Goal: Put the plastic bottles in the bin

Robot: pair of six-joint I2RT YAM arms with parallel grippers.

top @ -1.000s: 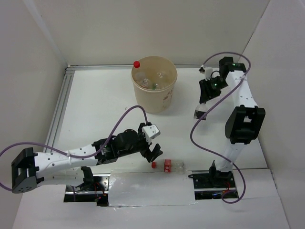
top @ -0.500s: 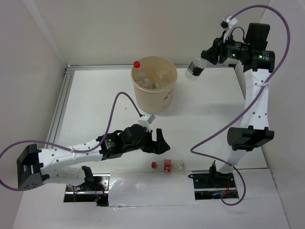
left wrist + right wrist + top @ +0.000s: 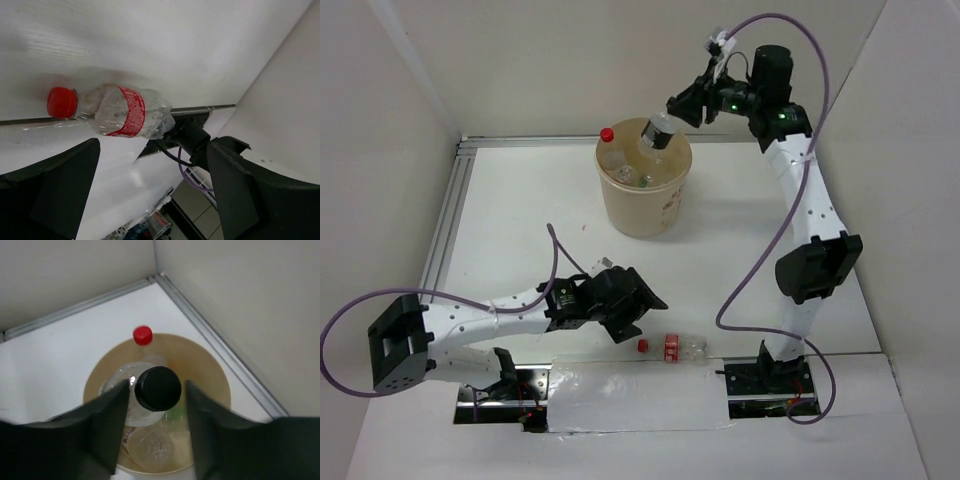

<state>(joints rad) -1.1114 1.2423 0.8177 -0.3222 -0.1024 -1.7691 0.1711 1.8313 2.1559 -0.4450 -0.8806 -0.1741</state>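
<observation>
A clear, thin-walled bottle with a ribbed black cap [image 3: 159, 388] hangs above the bin [image 3: 645, 208]. Its long axis is tilted, with the cap up toward the wrist and the base down over the bin's opening. The right gripper [image 3: 680, 108] has its fingers opening around the bottle's cap, with a gap on each side.

The bin is a round, smooth tan tub with a faint print on its side, standing at the far middle of the white table [image 3: 520, 220]. Inside lie crumpled clear bottles, one of them showing green [image 3: 645, 180]. A red cap [image 3: 607, 134] sticks up at the far left of the rim.

A second clear bottle [image 3: 125, 111] lies on its side at the near edge of the table. It is dented, with a red label around its middle and a red cap. In the top view its long axis runs left to right, cap to the left. The left gripper [image 3: 638, 315] is just left of it with its dark fingers spread wide and holding nothing, clear of the bottle.
</observation>
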